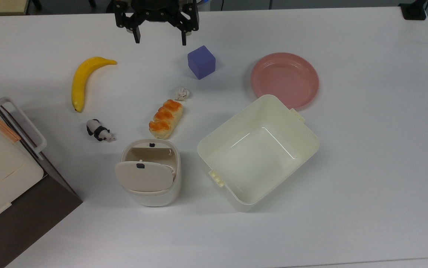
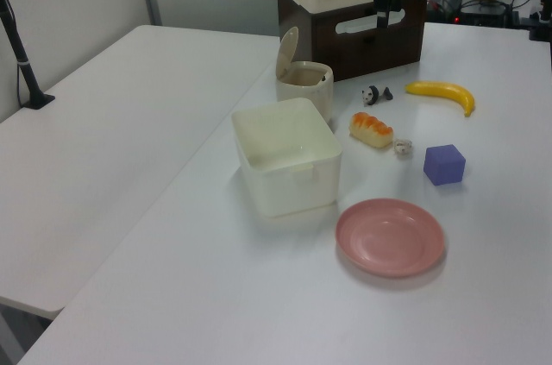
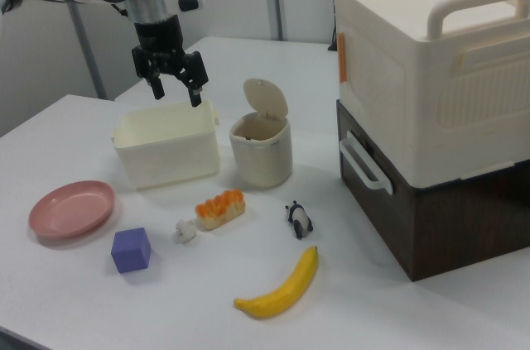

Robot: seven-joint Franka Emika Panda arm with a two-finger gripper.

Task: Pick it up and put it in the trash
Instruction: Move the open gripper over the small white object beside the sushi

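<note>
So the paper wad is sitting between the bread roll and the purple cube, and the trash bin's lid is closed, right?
Not quite. The paper wad does sit between the bread roll and the purple cube, but the trash bin has its flap lid raised, leaving the top open, as the right view shows.
</note>
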